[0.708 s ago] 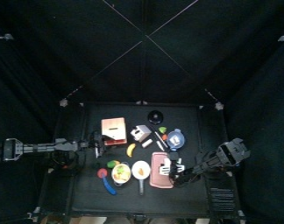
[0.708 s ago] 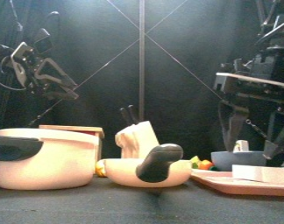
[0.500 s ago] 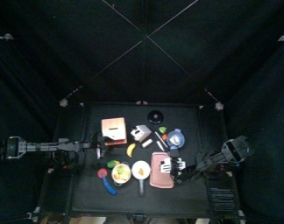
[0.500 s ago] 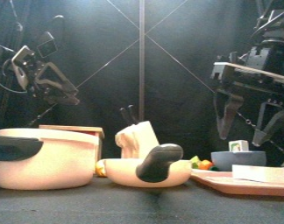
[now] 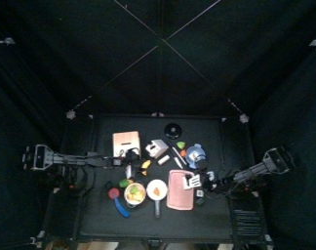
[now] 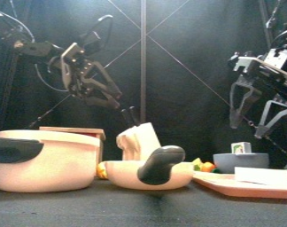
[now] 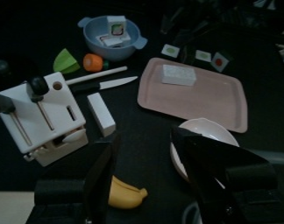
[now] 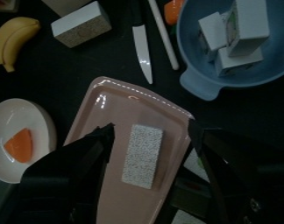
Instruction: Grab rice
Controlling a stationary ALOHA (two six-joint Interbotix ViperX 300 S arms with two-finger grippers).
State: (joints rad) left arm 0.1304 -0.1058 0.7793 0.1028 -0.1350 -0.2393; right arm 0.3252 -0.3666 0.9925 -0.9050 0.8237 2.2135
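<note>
The rice looks like a white grainy block (image 8: 145,154) lying on a pink tray (image 8: 104,103). It also shows in the left wrist view (image 7: 177,74) and the front view (image 6: 267,176). My right gripper (image 8: 151,171) is open, above the tray with the block between its jaws in view, not touching. In the top view it (image 5: 223,183) is at the tray's right edge. My left gripper (image 7: 156,175) is open and empty, high over the table's left part (image 5: 108,159), and it hangs up at the left in the front view (image 6: 104,84).
A blue bowl (image 8: 232,44) with white cubes stands beyond the tray. A white knife (image 8: 141,44), a banana (image 8: 16,39), a plate (image 8: 22,131) with an orange piece and a white rack (image 7: 45,118) lie around. A cream pot (image 6: 45,160) stands at the front.
My left arm has swung in from the left edge toward the table's middle. My right gripper has drawn back a little to the right and higher.
</note>
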